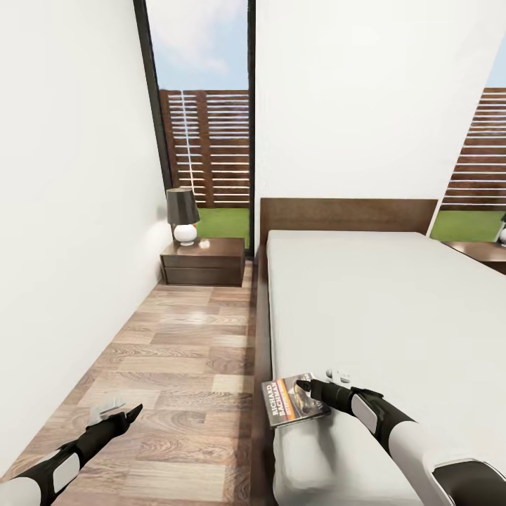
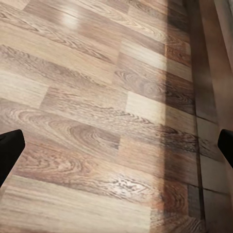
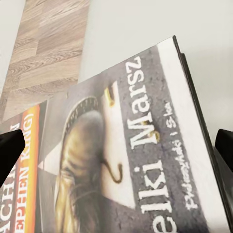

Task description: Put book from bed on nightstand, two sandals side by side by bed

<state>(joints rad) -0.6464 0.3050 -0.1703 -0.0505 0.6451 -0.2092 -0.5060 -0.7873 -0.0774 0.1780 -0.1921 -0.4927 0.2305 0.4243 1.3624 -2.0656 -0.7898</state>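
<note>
Now, from the head camera, we are seeing the book (image 1: 294, 400) lying at the near corner of the bed (image 1: 393, 309), its long side running across us, with the right claw (image 1: 306, 386) right above its cover and the left claw (image 1: 121, 412) hanging over the floor (image 1: 190, 351), well apart. The nightstand (image 1: 204, 261) is standing ahead by the headboard.

Along the left wrist, we are seeing the fingers spread over bare planks.

Along the right wrist, the fingers are standing apart, straddling the cover, not clamped.

Bright, even daylight from the tall window (image 1: 204, 126) washes the white walls, glare streaks the plank floor (image 2: 73, 97), the bed (image 1: 393, 309) casts a soft shadow band, and the close-up book (image 3: 126, 160) cover looks slightly blurred.
</note>
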